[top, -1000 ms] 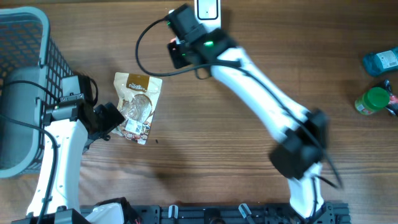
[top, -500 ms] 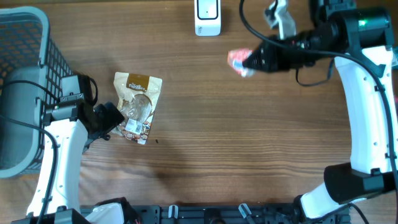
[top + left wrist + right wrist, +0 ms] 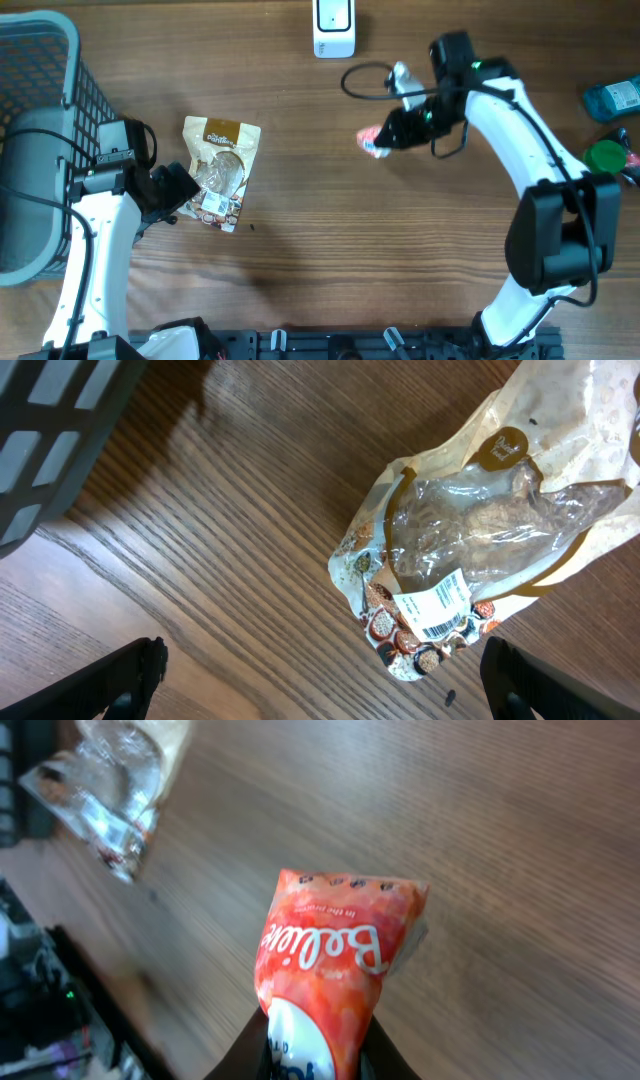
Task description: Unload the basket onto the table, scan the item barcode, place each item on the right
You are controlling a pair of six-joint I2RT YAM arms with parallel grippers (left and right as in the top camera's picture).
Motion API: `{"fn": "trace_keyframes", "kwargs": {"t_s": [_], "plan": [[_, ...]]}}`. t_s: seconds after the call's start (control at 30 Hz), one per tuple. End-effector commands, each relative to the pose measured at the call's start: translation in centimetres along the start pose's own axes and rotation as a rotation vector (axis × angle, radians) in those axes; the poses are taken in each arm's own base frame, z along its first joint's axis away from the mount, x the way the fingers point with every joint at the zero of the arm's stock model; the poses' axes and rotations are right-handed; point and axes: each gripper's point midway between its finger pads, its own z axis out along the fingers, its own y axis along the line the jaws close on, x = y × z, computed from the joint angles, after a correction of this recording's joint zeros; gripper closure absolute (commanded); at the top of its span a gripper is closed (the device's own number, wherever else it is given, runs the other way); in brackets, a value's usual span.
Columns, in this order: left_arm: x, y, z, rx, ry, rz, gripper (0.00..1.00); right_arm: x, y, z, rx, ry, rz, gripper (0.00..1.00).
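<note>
A red-orange snack packet [image 3: 374,139] [image 3: 335,955] hangs over the middle of the table with my right gripper [image 3: 396,131] [image 3: 315,1058] shut on its upper end. Its barcode does not show. The white scanner [image 3: 333,25] lies at the far edge, up and to the left of the packet. A brown pouch with a clear window [image 3: 220,170] [image 3: 490,530] lies flat on the wood, its barcode label [image 3: 432,605] facing up. My left gripper [image 3: 168,198] [image 3: 320,695] stands open just left of the pouch's lower end, touching nothing.
A grey mesh basket [image 3: 45,40] [image 3: 50,450] fills the left side, close behind the left arm. A green-lidded jar [image 3: 600,160] and a blue bottle [image 3: 612,98] sit at the right edge. A black rail [image 3: 350,345] runs along the near edge.
The right arm has swung away from the scanner with the red packet and now holds it lower, nearer the table's middle. The left arm and the pouch have not moved.
</note>
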Motion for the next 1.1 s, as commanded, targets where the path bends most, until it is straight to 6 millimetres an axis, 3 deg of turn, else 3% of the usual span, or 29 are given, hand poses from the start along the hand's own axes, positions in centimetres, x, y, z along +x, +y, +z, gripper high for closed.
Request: {"fn": "trace_keyframes", "kwargs": {"t_s": [0.0, 0.03, 0.13, 0.17, 0.2, 0.4, 0.5, 0.57, 0.67, 0.83, 0.97, 1.07], "plan": [[-0.3, 0.4, 0.1, -0.016, -0.008, -0.015, 0.00, 2.2, -0.3, 2.8, -0.063, 0.037, 0.035, 0.69], [-0.3, 0.4, 0.1, -0.016, -0.008, -0.015, 0.00, 2.3, -0.3, 2.9, -0.063, 0.039, 0.035, 0.50], [-0.2, 0.4, 0.1, -0.017, -0.007, -0.015, 0.00, 2.0, -0.6, 2.9, -0.052, 0.029, 0.027, 0.15], [-0.2, 0.5, 0.1, -0.017, -0.006, -0.015, 0.00, 1.9, -0.7, 2.9, -0.044, 0.026, 0.023, 0.04], [-0.2, 0.5, 0.1, -0.017, -0.006, -0.014, 0.00, 1.9, -0.7, 2.9, -0.044, 0.023, 0.021, 0.00], [-0.3, 0.4, 0.1, -0.016, -0.009, -0.015, 0.00, 1.6, -1.2, 2.8, -0.008, 0.019, 0.046, 0.00], [-0.3, 0.4, 0.1, -0.014, -0.011, -0.015, 0.00, 2.1, 0.4, 3.9, -0.005, 0.062, 0.022, 0.00], [-0.3, 0.4, 0.1, -0.015, -0.011, -0.015, 0.00, 2.4, 1.1, 5.4, 0.090, 0.099, -0.047, 0.00], [-0.1, 0.5, 0.1, -0.019, -0.003, -0.014, 0.00, 2.3, 0.5, 7.0, 0.359, 0.117, -0.115, 0.00], [0.2, 0.7, 0.1, -0.027, 0.009, -0.012, 0.00, 2.2, -0.5, 8.1, 0.498, 0.120, -0.146, 0.00], [0.3, 0.7, 0.1, -0.029, 0.015, -0.012, 0.00, 4.7, -2.7, 11.2, 0.500, 0.243, -0.105, 0.02], [0.3, 0.8, 0.1, -0.030, 0.016, -0.012, 0.00, 6.2, -2.2, 13.1, 0.443, 0.306, -0.097, 0.05]]}}
